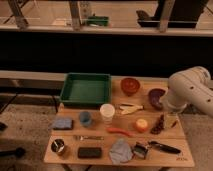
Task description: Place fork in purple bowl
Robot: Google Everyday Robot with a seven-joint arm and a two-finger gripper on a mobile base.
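Note:
The fork [89, 137] is a slim silvery utensil lying flat on the wooden table [165, 159], front left, just behind the black block [89, 152]. The purple bowl [156, 97] stands at the back right, partly covered by my white arm [191, 92]. My gripper [171, 119] hangs below the arm at the table's right side, just in front of the purple bowl and far from the fork. It holds nothing that I can see.
A green tray [86, 89] and a red-orange bowl [130, 85] stand at the back. Mid-table are a blue cup [85, 118], a white cup [107, 112], cream utensils [129, 108] and an orange fruit [142, 124]. A black-handled tool [162, 146] lies front right.

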